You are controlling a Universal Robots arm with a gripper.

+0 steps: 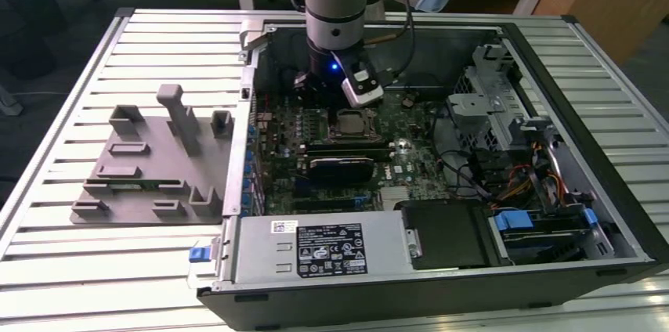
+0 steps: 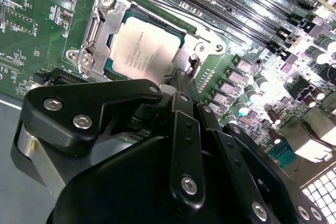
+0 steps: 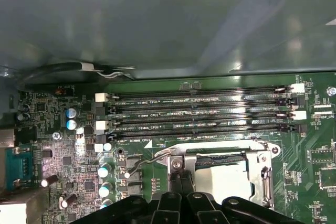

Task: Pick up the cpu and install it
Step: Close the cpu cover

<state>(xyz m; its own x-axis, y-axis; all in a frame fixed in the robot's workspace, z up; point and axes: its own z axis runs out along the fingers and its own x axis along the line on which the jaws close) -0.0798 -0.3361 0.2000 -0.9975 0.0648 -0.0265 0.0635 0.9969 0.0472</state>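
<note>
The small flat square cpu with a shiny silver-grey metal top (image 2: pixel 140 51) is already seated in the metal-framed socket (image 2: pixel 98 24) on the green motherboard (image 2: pixel 31 30). The black gripper (image 2: pixel 181 78) is held just above it, fingers together and empty. Whether the frame is latched cannot be told.

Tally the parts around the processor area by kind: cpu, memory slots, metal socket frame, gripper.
cpu: 1
memory slots: 4
metal socket frame: 1
gripper: 1
Total: 7
</note>
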